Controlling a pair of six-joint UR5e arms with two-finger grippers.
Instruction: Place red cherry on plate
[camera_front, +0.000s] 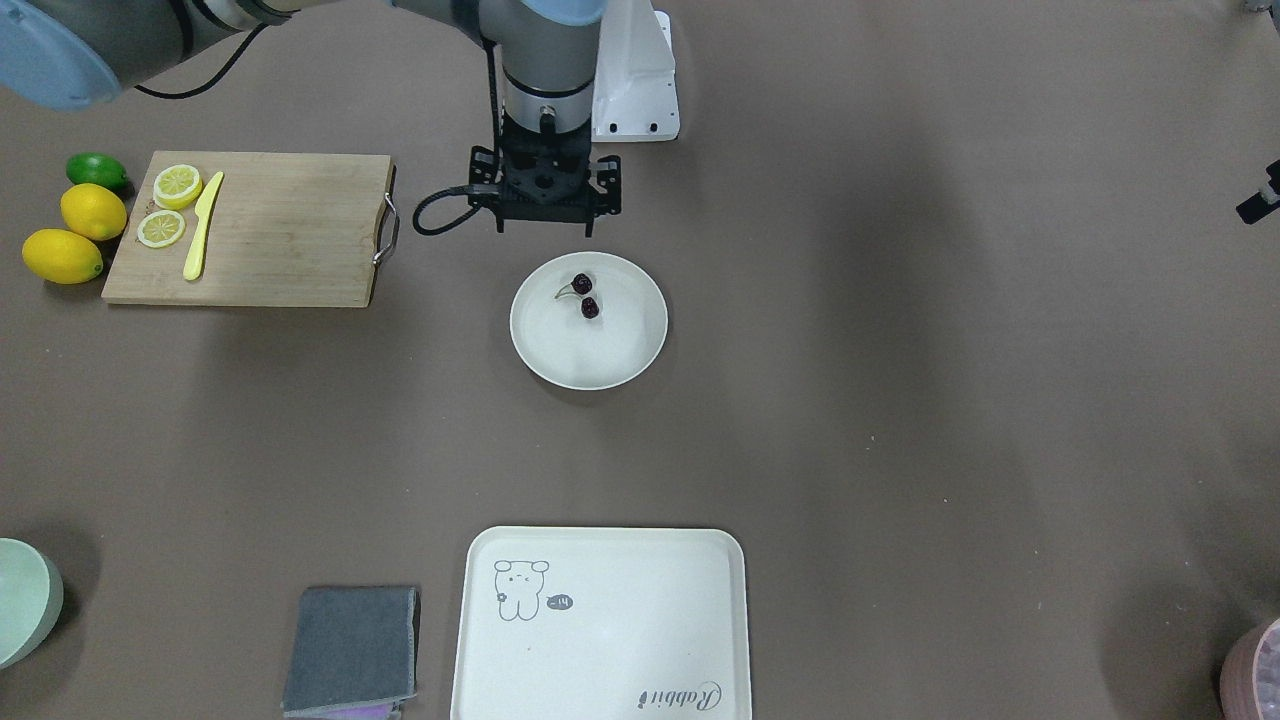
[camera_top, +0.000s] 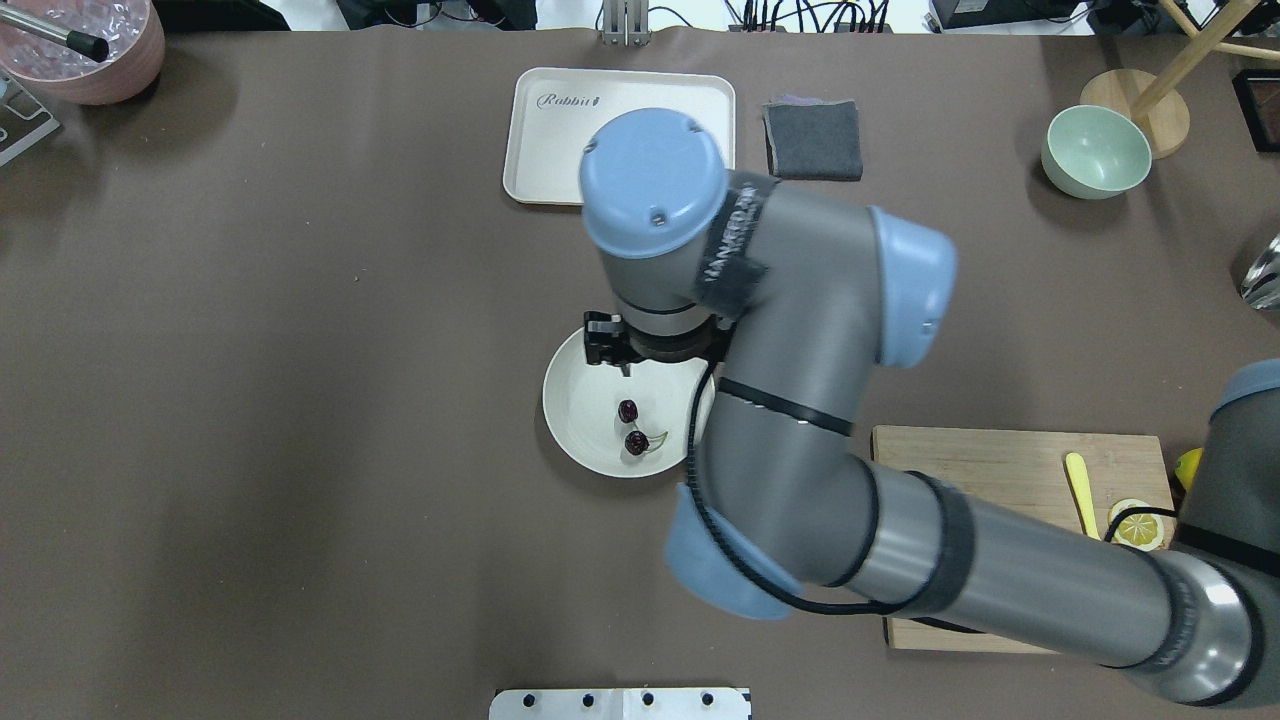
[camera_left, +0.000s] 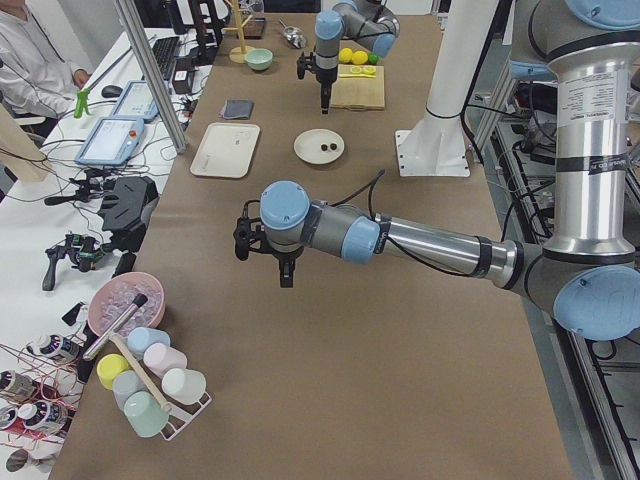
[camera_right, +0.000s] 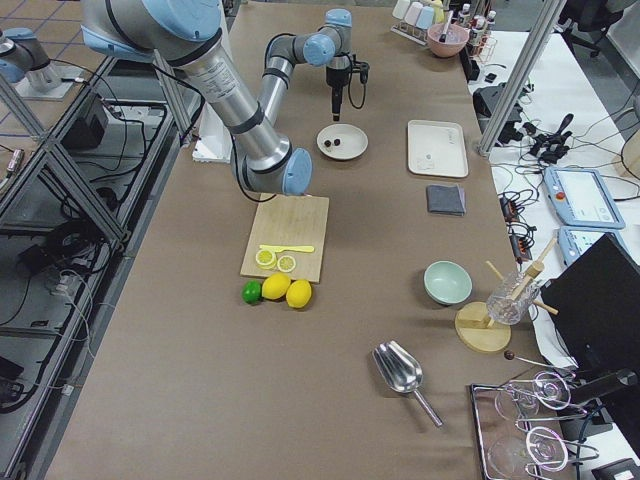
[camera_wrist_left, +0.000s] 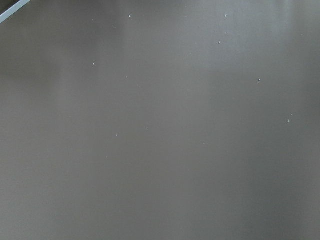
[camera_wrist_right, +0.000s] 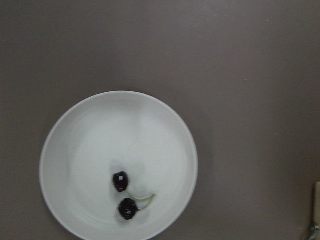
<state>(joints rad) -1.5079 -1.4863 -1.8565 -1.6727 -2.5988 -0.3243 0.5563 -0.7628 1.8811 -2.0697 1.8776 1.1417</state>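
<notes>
I see a brown counter (camera_front: 900, 400) with the round off-white plate (camera_front: 560, 360) near the frame's centre. The pair of glossy dark red cherries on thin green stems (camera_front: 585, 296) lies inside the plate's upper half, the two fruits lined up roughly top to bottom. My right claw (camera_front: 545, 215) hangs just above them in the frame, over the plate's upper rim. It grips nothing, and it is wide open. The left claw (camera_left: 284, 272) is well apart, its state unclear. I judge the placing done.
</notes>
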